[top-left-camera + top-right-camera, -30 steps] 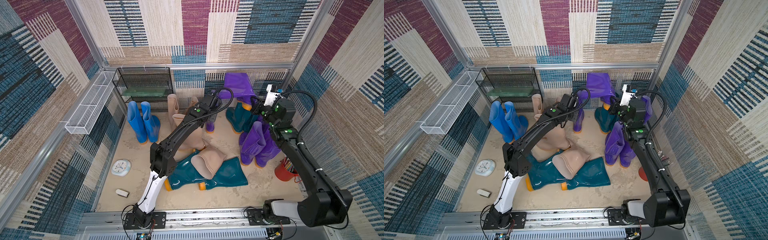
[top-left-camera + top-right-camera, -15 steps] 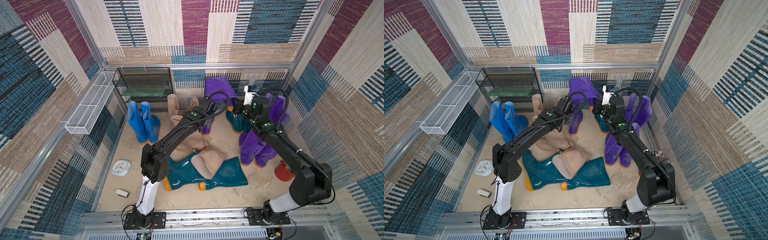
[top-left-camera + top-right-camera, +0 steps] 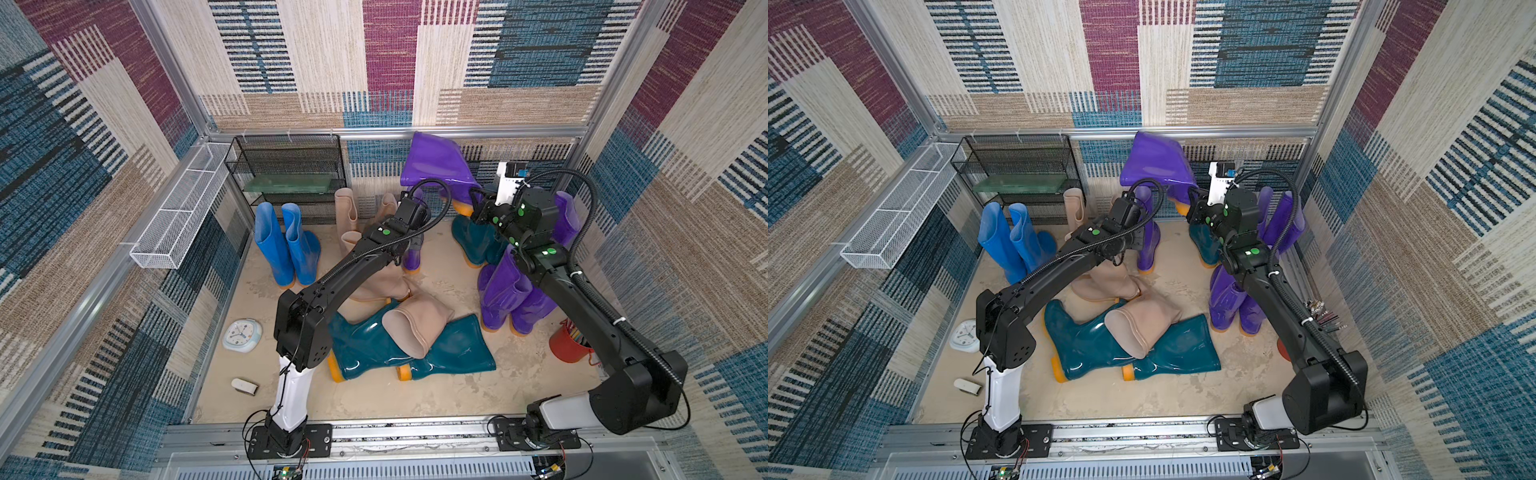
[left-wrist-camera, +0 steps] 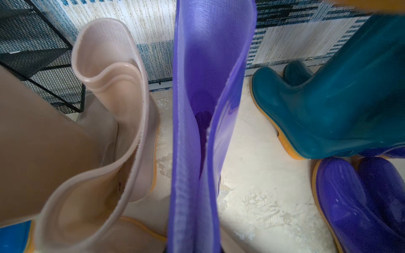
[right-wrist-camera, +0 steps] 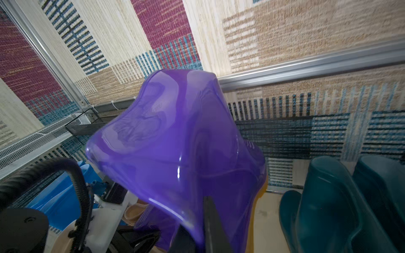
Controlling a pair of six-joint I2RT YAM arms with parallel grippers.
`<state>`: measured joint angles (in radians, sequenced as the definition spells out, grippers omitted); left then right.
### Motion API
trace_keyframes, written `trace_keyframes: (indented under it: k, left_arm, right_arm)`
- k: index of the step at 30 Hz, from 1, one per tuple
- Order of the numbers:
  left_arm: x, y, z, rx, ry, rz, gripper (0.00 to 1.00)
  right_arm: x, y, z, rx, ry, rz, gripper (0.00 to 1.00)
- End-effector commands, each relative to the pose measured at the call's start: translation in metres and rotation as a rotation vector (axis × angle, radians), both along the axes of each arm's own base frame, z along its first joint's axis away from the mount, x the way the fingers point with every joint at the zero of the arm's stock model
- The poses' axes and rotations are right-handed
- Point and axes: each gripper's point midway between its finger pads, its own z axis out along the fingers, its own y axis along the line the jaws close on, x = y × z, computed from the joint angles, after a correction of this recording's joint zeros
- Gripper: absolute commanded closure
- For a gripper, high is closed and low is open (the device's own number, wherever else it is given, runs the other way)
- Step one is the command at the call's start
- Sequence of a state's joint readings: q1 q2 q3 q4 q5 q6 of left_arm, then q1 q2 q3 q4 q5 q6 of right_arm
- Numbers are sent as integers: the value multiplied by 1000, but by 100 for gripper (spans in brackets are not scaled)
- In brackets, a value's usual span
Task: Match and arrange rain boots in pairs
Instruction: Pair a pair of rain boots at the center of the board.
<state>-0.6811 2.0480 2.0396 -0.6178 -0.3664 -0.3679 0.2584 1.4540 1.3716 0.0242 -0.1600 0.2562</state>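
Sandy beige floor (image 3: 436,395) w/ rain boots (image 3: 365,345), patchwork woven walls (image 3: 390,50) around.

Twin overhead views; wrist views close on purple boots (image 4: 197,109)

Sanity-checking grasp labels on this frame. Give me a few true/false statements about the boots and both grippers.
1. The right gripper holds a purple boot up off the floor. True.
2. The two blue boots lie flat. False: they stand upright beside the black rack.
3. A beige boot lies across the two teal boots lying at the front. True.
4. The left gripper is open and empty. False: it is shut on the top edge of a standing purple boot.
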Motion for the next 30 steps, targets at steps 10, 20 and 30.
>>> trace_keyframes:
  k: [10, 20, 30]
  left_arm:
    - [15, -10, 24, -189, -56, 66, 100]
    - [16, -22, 27, -213, -40, 10, 100]
    - [15, -28, 13, -242, 9, -70, 100]
  right_arm:
    - [46, 10, -79, -3, 87, -3, 100]
    - [88, 17, -145, -15, 148, -39, 100]
    - [78, 35, -213, -54, 273, -28, 97]
